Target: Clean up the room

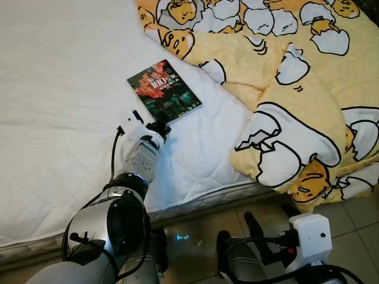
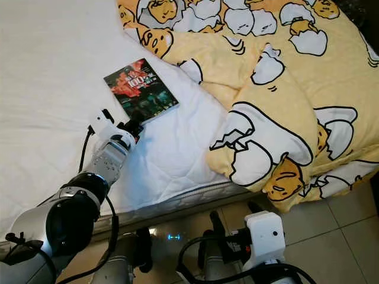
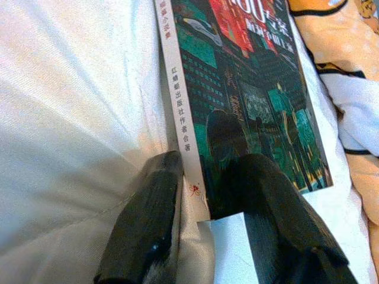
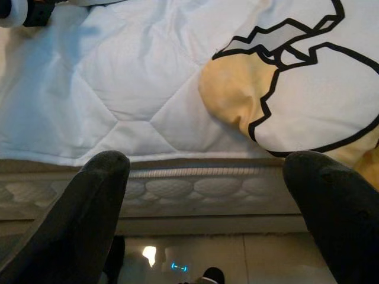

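Note:
A paperback book (image 1: 164, 90) with a dark green and red cover lies flat on the white mattress (image 1: 59, 89). My left gripper (image 1: 159, 127) reaches over the bed's edge to the book's near corner. In the left wrist view this gripper (image 3: 207, 177) is open around that corner of the book (image 3: 249, 89). One finger (image 3: 154, 201) presses the sheet beside the spine and the other lies on the cover. My right gripper (image 4: 207, 171) hangs open, low over the floor in front of the mattress edge, holding nothing.
A yellow duvet (image 1: 284, 89) printed with egg cartoons is bunched on the bed's right half and hangs over the near edge. It lies just right of the book. Tiled floor (image 1: 195, 236) runs along the mattress side.

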### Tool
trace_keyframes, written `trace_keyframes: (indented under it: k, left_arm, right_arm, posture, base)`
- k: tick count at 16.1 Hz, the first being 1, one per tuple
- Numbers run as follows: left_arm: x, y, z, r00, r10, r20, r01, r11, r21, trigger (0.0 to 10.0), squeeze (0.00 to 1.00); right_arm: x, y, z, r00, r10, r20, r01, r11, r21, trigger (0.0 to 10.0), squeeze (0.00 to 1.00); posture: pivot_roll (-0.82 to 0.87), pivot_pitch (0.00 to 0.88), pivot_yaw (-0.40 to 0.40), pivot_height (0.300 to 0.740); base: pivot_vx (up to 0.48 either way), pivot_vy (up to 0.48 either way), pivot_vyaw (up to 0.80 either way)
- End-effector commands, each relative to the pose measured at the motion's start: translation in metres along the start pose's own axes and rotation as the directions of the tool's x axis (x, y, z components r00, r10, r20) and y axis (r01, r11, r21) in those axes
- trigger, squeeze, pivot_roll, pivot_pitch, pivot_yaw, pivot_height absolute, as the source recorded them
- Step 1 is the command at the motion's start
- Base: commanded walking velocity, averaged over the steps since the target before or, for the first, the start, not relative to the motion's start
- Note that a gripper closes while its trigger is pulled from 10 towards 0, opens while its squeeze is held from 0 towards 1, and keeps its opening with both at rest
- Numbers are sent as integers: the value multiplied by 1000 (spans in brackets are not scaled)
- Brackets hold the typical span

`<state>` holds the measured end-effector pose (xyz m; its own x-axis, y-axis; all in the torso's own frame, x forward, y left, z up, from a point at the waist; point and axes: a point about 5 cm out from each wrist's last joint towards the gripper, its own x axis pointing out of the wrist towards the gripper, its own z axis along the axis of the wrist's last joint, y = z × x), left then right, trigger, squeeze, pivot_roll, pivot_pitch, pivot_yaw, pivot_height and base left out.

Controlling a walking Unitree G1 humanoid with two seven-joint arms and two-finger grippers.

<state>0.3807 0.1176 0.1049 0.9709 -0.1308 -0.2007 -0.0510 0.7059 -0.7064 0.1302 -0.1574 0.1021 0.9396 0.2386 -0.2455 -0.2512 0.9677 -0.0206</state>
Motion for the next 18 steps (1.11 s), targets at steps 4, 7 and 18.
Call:
trace_keyframes:
  k: [4,7,18]
  left_arm:
    - [0,-22,-23,989,-127,-79,121,990,-74,0,0]
    - [1,-25,-21,987,-149,-59,141,981,-134,0,0]
    - [-35,1,87,936,-265,232,127,868,480,0,0]
  right_arm:
    - [-1,2,-4,1000,-2,-22,2,1000,5,10000,0]
    - [4,1,-4,1000,0,-14,0,1000,4,10000,0]
    - [98,-26,19,986,-61,156,53,997,56,10000,0]
  posture:
    - [-286,338,6,711]
    - [-275,324,7,711]
    - [-80,34,5,711]
  base:
    - [0,0,0]
    - [0,0,0]
    - [0,0,0]
